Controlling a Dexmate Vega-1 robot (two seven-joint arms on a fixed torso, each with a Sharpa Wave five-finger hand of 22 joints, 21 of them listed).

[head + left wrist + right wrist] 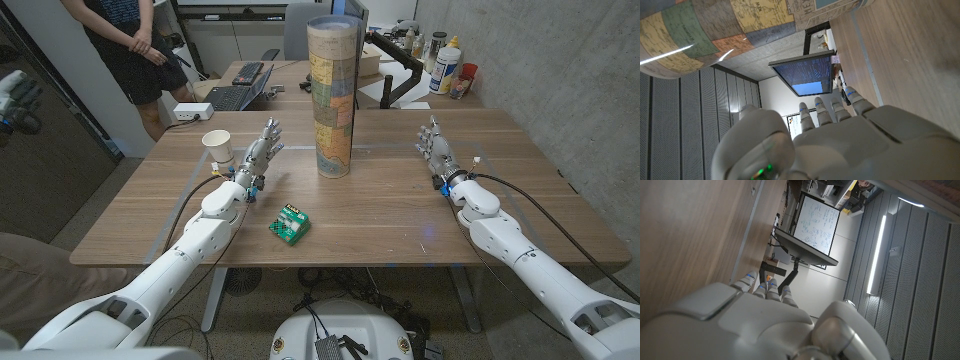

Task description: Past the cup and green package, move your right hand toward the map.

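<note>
Glossy rolled map [333, 95], matt wooden table [400, 215]

Wooden table [400, 215] in an office, second desk behind.
Beyond the far edge: black keyboard [247, 72] and laptop [232, 96] on the rear desk, white power strip [192, 111] beside them, bottles [447, 64] at the far right near a concrete wall [560, 70], person in dark clothes [125, 45] standing at far left.

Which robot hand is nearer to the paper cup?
Left. The left robot hand is just beside the paper cup; the right robot hand is far across the table, beyond the rolled map.
</note>
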